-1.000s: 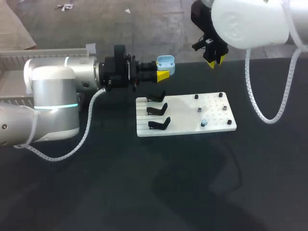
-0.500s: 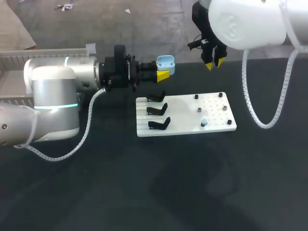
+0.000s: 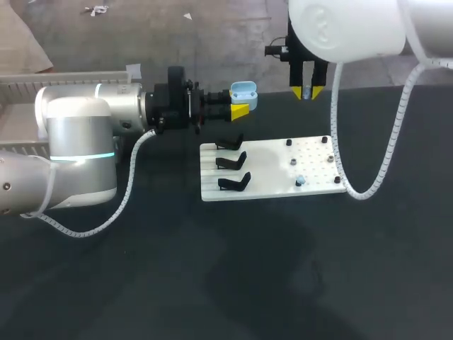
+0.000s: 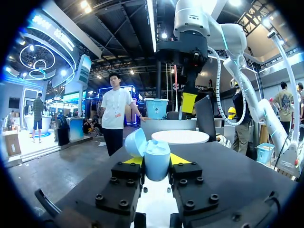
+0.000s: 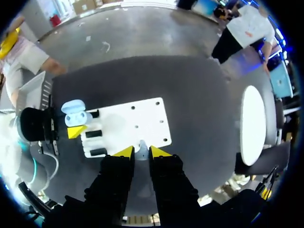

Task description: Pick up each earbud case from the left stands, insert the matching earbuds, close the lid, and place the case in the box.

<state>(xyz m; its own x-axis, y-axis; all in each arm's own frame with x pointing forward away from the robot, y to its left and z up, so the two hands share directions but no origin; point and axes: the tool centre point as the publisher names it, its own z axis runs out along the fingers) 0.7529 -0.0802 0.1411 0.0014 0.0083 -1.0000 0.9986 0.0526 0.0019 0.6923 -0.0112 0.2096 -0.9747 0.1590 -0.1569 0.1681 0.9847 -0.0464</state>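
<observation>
One step in hand, by the look of it: fetching the matching earbud. Below, dark matte bench (image 3: pixel 141 283) bearing flat white pegged plastic plate (image 3: pixel 269 159) and three hooked black stands (image 3: pixel 233 161), only the stands bare. Left hand (image 4: pixel 154 161) clamped on smooth, rounded pale-blue earbud case (image 3: pixel 243 90), lid open, aloft beyond the plate's far left corner. Right hand (image 3: pixel 308 92) high over the plate, narrowly parted, holding a tiny glossy pale-blue earbud. Next, probably: carrying the earbud (image 3: pixel 300 180) over to the open case.

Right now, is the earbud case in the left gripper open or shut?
Open. The light blue earbud case, clamped by the left gripper, has its lid swung back beside the body.
</observation>
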